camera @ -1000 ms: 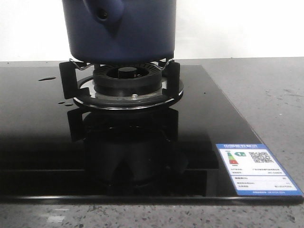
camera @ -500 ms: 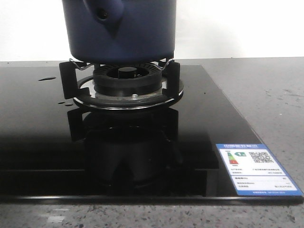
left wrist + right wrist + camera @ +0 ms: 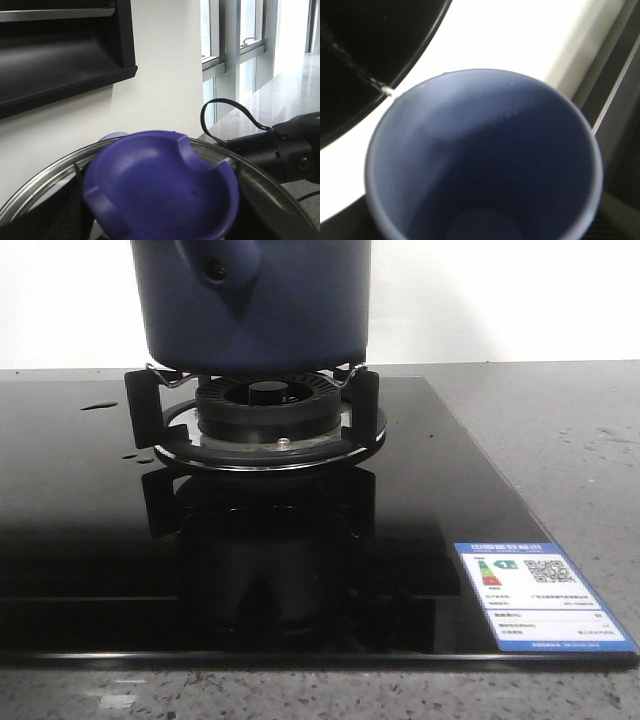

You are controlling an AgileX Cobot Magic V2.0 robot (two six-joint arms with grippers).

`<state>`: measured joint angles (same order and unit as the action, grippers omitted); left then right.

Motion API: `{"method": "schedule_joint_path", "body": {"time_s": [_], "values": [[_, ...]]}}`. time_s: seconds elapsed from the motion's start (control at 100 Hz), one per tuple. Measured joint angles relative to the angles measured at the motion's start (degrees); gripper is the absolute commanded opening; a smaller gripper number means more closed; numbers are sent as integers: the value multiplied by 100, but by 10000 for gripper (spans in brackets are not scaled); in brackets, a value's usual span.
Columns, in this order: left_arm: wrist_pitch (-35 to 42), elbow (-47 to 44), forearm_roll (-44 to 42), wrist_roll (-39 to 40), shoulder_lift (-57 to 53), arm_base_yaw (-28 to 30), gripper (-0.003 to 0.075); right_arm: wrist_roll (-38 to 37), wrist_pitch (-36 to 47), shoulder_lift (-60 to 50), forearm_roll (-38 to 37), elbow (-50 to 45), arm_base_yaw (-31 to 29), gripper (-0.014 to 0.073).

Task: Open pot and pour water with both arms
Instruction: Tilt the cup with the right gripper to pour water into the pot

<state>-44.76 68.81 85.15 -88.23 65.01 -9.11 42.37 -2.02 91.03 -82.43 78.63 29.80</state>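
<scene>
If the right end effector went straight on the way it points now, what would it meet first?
Most likely the white surface beyond the held pale blue cup, whose open mouth fills the right wrist view directly ahead. The end effector itself is out of view, so depth is unclear.

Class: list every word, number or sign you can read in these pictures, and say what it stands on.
Energy label on the hob: coloured bars and a QR code show; all its print is too small to read.
Pot, lid, cup: no text.
</scene>
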Motion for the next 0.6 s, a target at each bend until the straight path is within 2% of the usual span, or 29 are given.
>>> {"method": "schedule_joint_path", "body": {"time_s": [0.15, 0.24, 0.45, 0.6], "values": [[-4, 0, 0, 0, 0, 0, 264, -28, 9, 0, -162, 13, 0, 237], [-4, 0, 0, 0, 0, 0, 264, -418, 9, 0, -25, 13, 0, 237], [-13, 0, 0, 0, 0, 0, 264, -1927, -144, 0, 968, 13, 0, 237], [-13, 0, 0, 0, 0, 0, 264, -2747, -647, -86, 1873, 13, 118, 237]]}}
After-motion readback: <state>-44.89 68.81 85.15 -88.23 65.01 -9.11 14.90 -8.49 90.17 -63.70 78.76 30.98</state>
